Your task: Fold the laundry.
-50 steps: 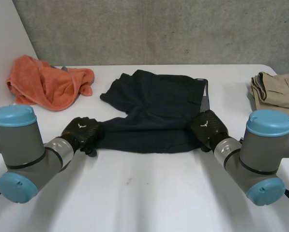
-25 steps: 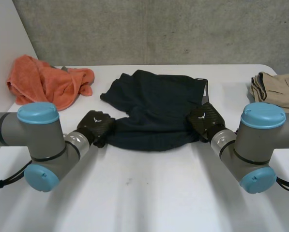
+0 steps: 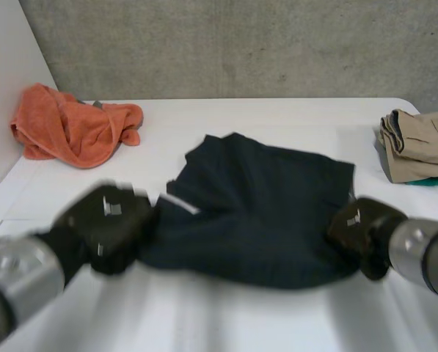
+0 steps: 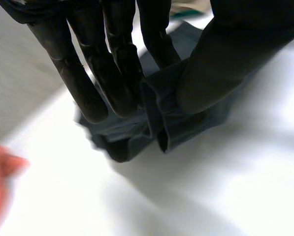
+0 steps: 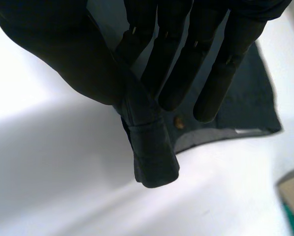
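Dark navy shorts (image 3: 263,213) are lifted off the white table (image 3: 226,323) along their near edge, the far part still trailing toward the back. My left hand (image 3: 105,227) holds the near left corner; in the left wrist view that hand (image 4: 225,54) pinches a fold of the shorts (image 4: 161,113) between thumb and straight fingers. My right hand (image 3: 362,231) holds the near right corner; in its wrist view the right hand (image 5: 73,54) pinches a rolled edge of the shorts (image 5: 149,152) against its thumb.
A crumpled orange towel (image 3: 72,128) lies at the back left. Folded beige clothes (image 3: 420,143) sit on something teal at the back right edge. A concrete wall runs behind the table.
Both hands have closed on the shorts' near corners and drawn them up and toward me. The shorts have slid nearer and spread wider between the hands.
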You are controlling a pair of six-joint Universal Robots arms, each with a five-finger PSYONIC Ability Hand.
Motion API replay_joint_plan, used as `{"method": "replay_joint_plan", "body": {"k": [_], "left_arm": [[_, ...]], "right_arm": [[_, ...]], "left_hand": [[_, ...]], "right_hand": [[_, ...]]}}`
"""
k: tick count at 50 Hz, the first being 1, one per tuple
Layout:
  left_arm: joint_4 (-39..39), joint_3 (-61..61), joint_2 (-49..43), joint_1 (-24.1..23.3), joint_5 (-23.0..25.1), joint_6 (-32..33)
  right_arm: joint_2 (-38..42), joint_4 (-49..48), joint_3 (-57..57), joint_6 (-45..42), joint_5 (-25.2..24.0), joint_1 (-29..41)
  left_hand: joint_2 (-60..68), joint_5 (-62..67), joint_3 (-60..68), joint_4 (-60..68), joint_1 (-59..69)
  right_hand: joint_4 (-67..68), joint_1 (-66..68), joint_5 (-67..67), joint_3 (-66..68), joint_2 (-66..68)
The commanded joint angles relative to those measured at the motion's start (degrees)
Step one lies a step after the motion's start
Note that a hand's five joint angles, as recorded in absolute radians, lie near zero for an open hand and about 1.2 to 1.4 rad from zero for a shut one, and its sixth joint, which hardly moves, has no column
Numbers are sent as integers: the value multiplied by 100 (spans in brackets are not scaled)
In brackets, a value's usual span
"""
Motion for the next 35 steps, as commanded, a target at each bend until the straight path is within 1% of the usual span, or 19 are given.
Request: {"method": "replay_joint_plan", "body": {"k": [1,3,4,6,9,10,12,15,20,23,25,26,29,30,31,32,33,34,35], "left_arm": [[-651,-165,-293,-108,630,590],[-307,-24,-549,-117,568,617],[155,185,-863,-160,429,608],[571,414,-1163,-178,235,608],[1274,976,-1857,-231,-213,600],[1615,1361,-2260,-309,-423,600],[1934,1811,-2718,-415,-609,608],[2549,3285,-3947,-635,-934,608],[3120,5227,-5354,-662,-979,591],[3490,5880,-5865,-670,-1057,573],[3745,6487,-6331,-679,-1224,564],[3841,6872,-6620,-688,-1320,556],[3878,7516,-7132,-714,-1339,459],[3886,7708,-7307,-758,-1295,311],[3878,7771,-7361,-784,-1269,205],[3886,7798,-7387,-819,-1243,91],[3886,7798,-7388,-837,-1207,-32],[3886,7755,-7379,-889,-1138,-268],[3886,7693,-7361,-942,-1111,-427]], "right_arm": [[-139,84,472,-351,-122,0],[-69,-213,420,-316,-78,-8],[-25,-354,393,-298,-52,-8],[194,-836,245,-185,114,-8],[484,-1339,-11,61,378,-17],[685,-1636,-203,236,579,-17],[984,-2005,-458,413,826,-17],[1502,-2691,-871,536,1012,-8],[2408,-4079,-1548,493,1082,-8],[2891,-4704,-1987,475,1100,0],[3121,-4907,-2216,475,1100,0],[3435,-5100,-2522,458,1100,0],[3929,-5251,-3025,493,1109,-8],[4113,-5260,-3191,493,1030,-26],[4176,-5260,-3245,467,1030,-26],[4237,-5251,-3307,449,1021,-26],[4264,-5243,-3377,492,1021,-35],[4238,-5269,-3369,528,1029,-35],[4142,-5269,-3325,606,1047,-69]], "left_hand": [[1145,1369,1186,1128,1448],[1145,1369,1186,1128,1448],[1145,1369,1186,1128,1448],[1145,1369,1186,1128,1448],[1145,1369,1186,1128,1448],[1145,1369,1186,1128,1448],[1145,1369,1186,1128,1448],[1145,1369,1186,1128,1448],[1145,1369,1186,1128,1448],[1145,1369,1186,1128,1448],[1145,1369,1186,1128,1448],[1145,1369,1186,1128,1448],[1145,1369,1186,1128,1448],[1048,1271,1088,1031,1351],[-1801,-1577,-1760,-1818,-1498],[-5377,-5153,-5336,-5394,-5074],[-5855,-5631,-5814,-5872,-5552],[-4721,-4497,-4680,-4737,-4417],[-5855,-5631,-5814,-5872,-5552]], "right_hand": [[1142,1718,1202,1185,1265],[1142,1718,1202,1185,1265],[1142,1718,1202,1185,1265],[1142,1718,1202,1185,1265],[1142,1718,1202,1185,1265],[1142,1718,1202,1185,1265],[1142,1718,1202,1185,1265],[1142,1718,1202,1185,1265],[1142,1718,1202,1185,1265],[1142,1718,1202,1185,1265],[1142,1718,1202,1185,1265],[1142,1718,1202,1185,1265],[998,1574,1058,1041,1121],[-4765,-4189,-4706,-4723,-4642],[-5858,-5282,-5798,-5815,-5735],[-5858,-5282,-5798,-5815,-5735],[-5858,-5282,-5798,-5815,-5735],[-5858,-5282,-5798,-5815,-5735],[-5858,-5282,-5798,-5815,-5735]]}}
